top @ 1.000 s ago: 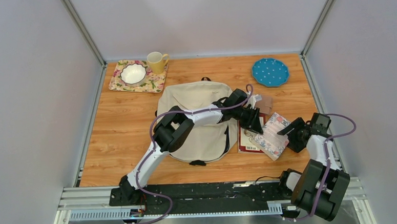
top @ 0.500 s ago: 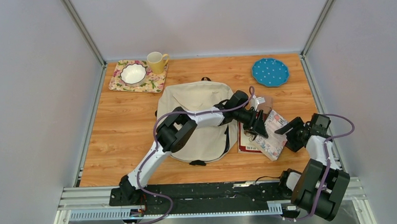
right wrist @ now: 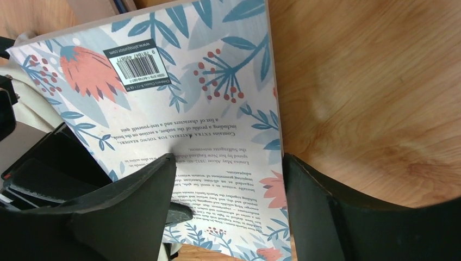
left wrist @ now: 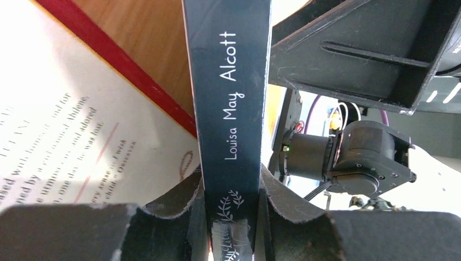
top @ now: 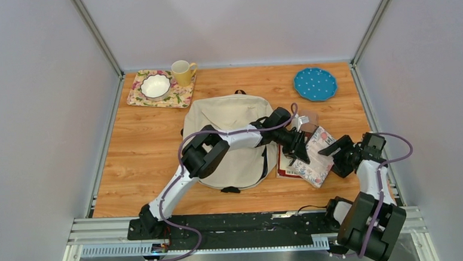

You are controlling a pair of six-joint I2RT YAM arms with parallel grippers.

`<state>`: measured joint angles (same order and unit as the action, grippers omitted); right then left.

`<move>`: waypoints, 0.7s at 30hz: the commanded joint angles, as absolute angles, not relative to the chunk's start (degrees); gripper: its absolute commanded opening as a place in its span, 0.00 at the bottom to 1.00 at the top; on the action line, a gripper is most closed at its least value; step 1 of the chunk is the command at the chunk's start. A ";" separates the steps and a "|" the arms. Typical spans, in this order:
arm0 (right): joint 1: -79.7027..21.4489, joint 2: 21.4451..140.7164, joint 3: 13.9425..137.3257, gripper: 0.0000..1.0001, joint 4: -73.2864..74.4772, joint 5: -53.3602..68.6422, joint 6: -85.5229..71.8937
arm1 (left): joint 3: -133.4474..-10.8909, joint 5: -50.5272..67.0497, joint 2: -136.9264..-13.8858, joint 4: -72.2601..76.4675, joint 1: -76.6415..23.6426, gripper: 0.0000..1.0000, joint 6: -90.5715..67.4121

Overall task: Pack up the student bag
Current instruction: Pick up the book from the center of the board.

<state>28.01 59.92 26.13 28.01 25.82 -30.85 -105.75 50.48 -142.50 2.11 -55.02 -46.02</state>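
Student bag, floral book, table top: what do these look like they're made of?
student bag: soft woven cloth, probably canvas or cotton, matte cream; it sags and creases.
floral book: printed paper or card cover with a slight sheen; a barcode and blurb text are printed on it.
table: smooth surface with a wood-grain pattern; could be solid wood or laminate, can't tell.

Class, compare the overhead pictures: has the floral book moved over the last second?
Yes. The floral book has shifted slightly left, toward the bag.
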 commanded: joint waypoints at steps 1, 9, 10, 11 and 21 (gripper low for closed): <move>27.33 56.17 30.05 0.77 31.37 27.69 -31.20 | -104.52 48.00 -132.99 0.26 -56.16 0.00 -37.89; 27.33 47.03 36.90 0.82 38.40 26.72 -32.52 | -95.20 36.84 -115.68 -3.17 -53.88 0.00 -30.33; 27.33 46.50 37.52 0.82 38.84 26.89 -32.78 | -92.66 36.04 -114.01 -2.73 -53.09 0.00 -30.15; 27.42 45.36 37.88 0.82 38.93 27.50 -33.31 | -91.51 34.38 -110.51 -2.55 -52.82 0.00 -29.36; 19.56 50.09 37.08 0.82 29.52 39.57 -35.70 | -72.03 3.63 -84.05 -11.08 -49.49 0.00 -20.83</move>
<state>26.50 47.37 36.27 33.65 35.59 -34.74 -79.66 18.46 -95.26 -10.98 -50.28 -25.39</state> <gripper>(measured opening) 0.822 0.345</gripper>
